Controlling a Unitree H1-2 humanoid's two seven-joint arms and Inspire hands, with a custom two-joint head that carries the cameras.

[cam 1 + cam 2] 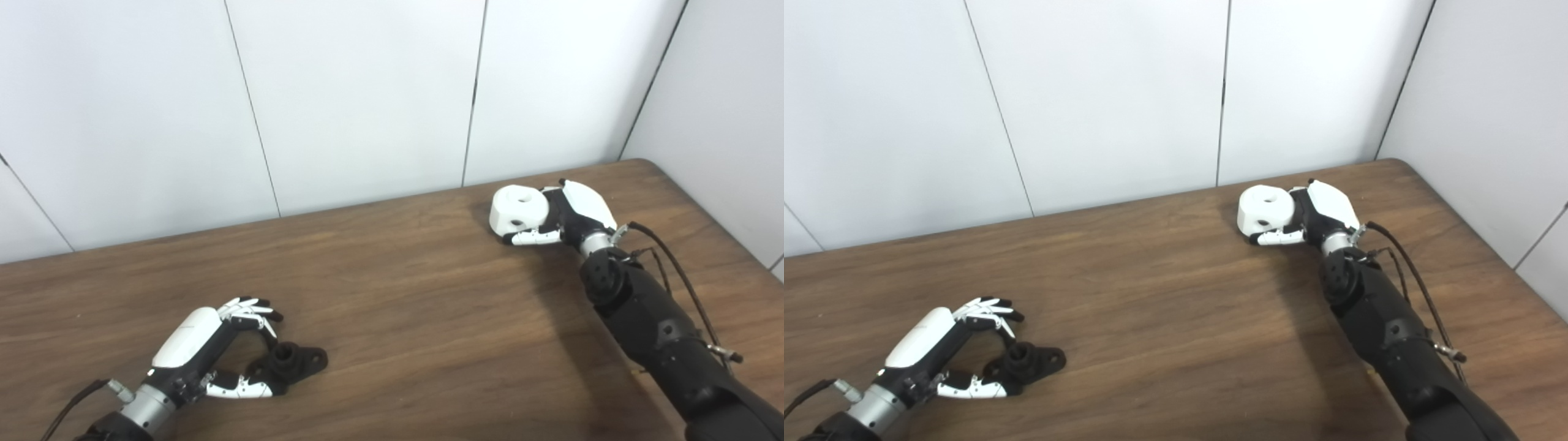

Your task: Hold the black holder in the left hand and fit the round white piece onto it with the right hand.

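While both pieces sit on the counter [392, 288], we are getting our hands around them. Our left hand [211, 343] is down by the near left corner. Its fingers [248, 308] curl over the top and its thumb lies low on the wood, touching the black holder [291, 361]. The hand looks partly spread, with the holder at its tips and not yet pinched tight. The holder lies flat on the wood.

Our right hand [566, 217] is far off, near the far right corner. It is cupped against the side of the round white piece [519, 211], with the thumb under the front. We think it grips the piece, but we cannot tell how tight. The piece has a hole on top and one on its side.

To do this well, we should close the left hand slowly so the holder does not slide away. We should squeeze it by its round middle part. Then we lift both and bring them together over the middle of the counter.
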